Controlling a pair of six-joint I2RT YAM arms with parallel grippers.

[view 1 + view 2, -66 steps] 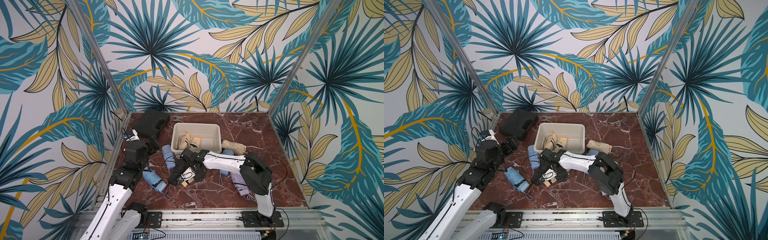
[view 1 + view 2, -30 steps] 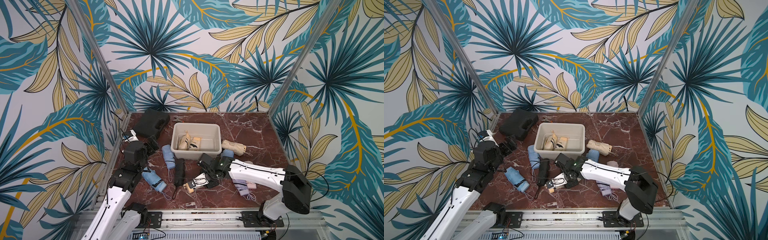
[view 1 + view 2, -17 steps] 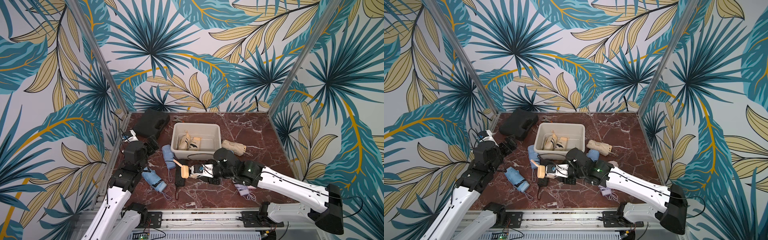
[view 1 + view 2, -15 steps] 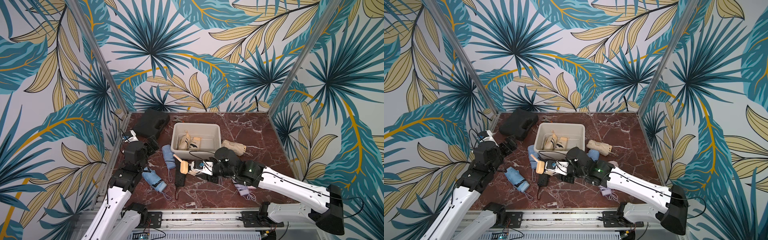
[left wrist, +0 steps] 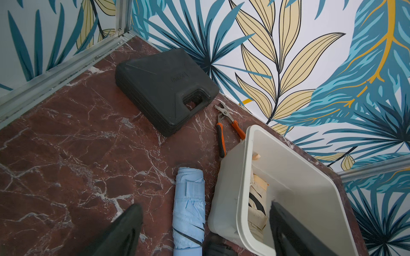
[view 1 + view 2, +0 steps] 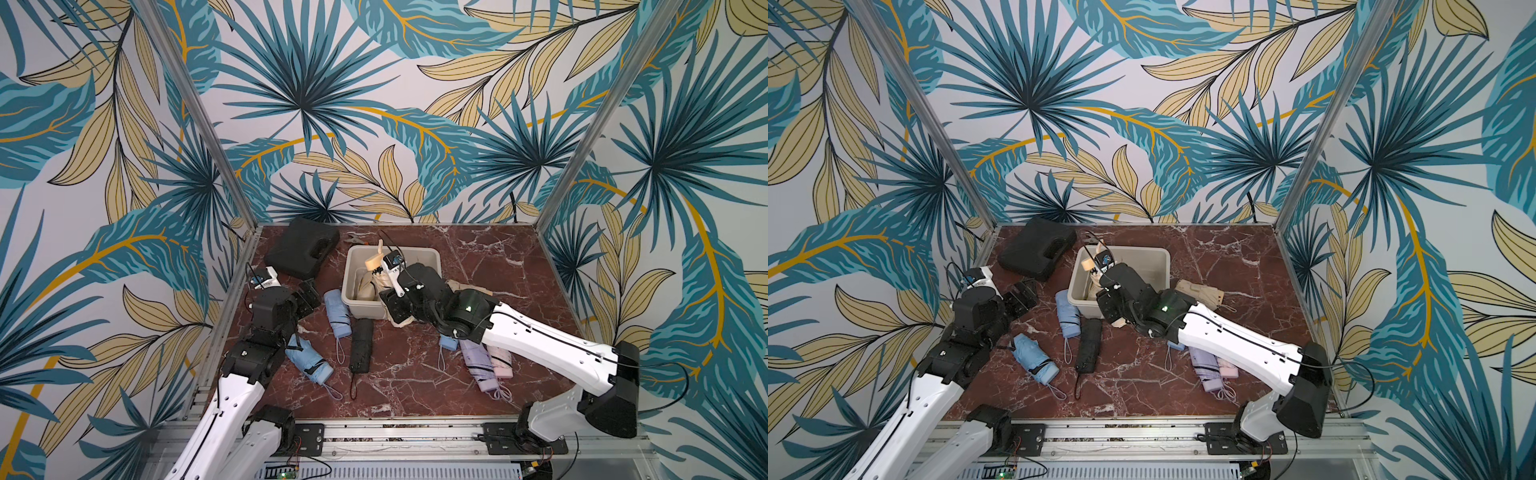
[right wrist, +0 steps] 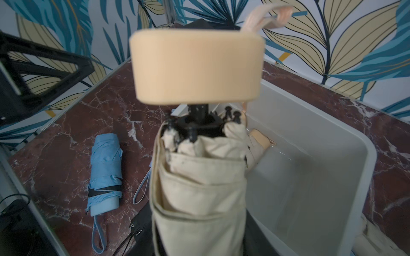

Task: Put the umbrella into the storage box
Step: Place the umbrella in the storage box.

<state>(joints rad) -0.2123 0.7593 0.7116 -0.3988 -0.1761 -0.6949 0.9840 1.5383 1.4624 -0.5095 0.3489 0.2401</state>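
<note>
Nearest the rail, on the red marble desk (image 6: 407, 390), a lilac umbrella (image 6: 478, 368) and a pink umbrella (image 6: 502, 360) lie side by side, partly under the right arm (image 6: 540, 345). Toward the other side a light-blue umbrella (image 6: 309, 362) lies just beside the left arm (image 6: 266, 316). A black umbrella (image 6: 360, 343) lies between the two groups, its strap trailing toward the rail.

The left jaws stand wide apart and hold nothing. In the left wrist view their dark fingers (image 5: 124, 230) frame a second light-blue umbrella (image 5: 188, 206), which lies just beside the storage box (image 6: 434, 254), along the wall facing the left arm.

Farther back, the right jaws are clamped narrowly on the folded cream umbrella (image 7: 199, 184) and hold it tilted in the air. Its tan handle (image 6: 373, 262) points up over the box's interior, and its fabric end sticks out beneath the jaws past the near wall. Whether that end touches the desk I cannot tell. The umbrella is over the box, not lying in it.

Inside the box a tan umbrella (image 5: 257, 199) leans against the wall. A beige umbrella (image 6: 1200, 293) lies on the desk just beyond the box's other side.

At the back wall sit a black case (image 6: 301, 247) and orange-handled pliers (image 5: 224, 126), the pliers between the case and the box.
</note>
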